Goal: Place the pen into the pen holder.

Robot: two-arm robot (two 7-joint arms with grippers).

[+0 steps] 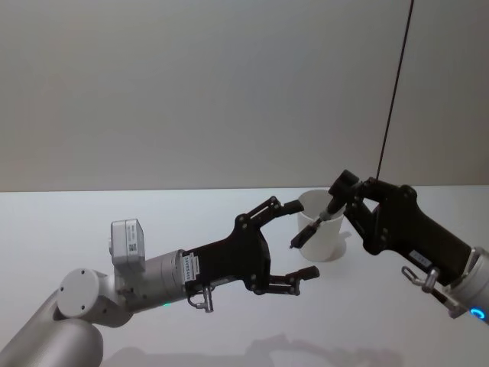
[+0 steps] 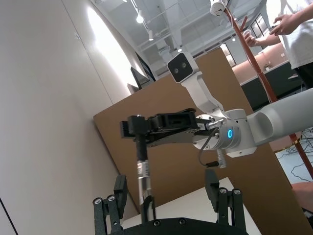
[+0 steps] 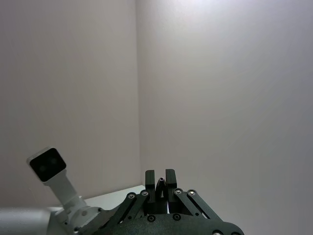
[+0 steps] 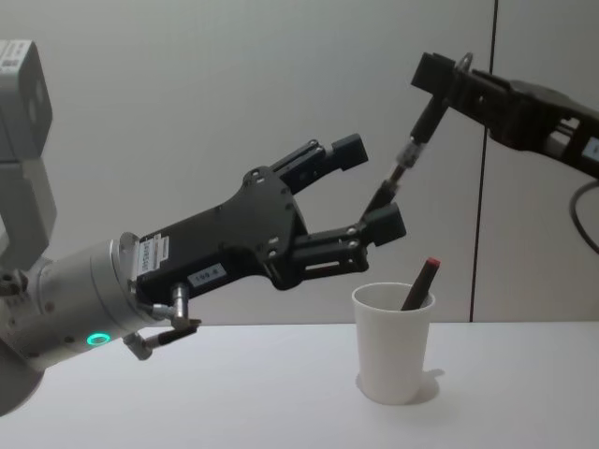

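Note:
My right gripper [image 1: 341,191] hangs above the white cup, shut on the upper end of a slim dark pen [image 1: 313,225]. The pen [image 4: 408,148] slants down toward my left side, and its lower end lies between the spread fingers of my open left gripper [image 1: 303,238]. No left finger touches the pen. The pen holder [image 4: 393,342], a white paper cup, stands upright on the table below both grippers. In the left wrist view the pen [image 2: 142,169] runs down from the right gripper [image 2: 136,128]. The right gripper [image 3: 160,179] pinches the pen's end.
A dark pen with a red cap [image 4: 418,284] leans inside the cup. The white table [image 1: 92,222] stretches out to the left and front of the cup. A thin dark seam runs down the plain wall behind my right arm.

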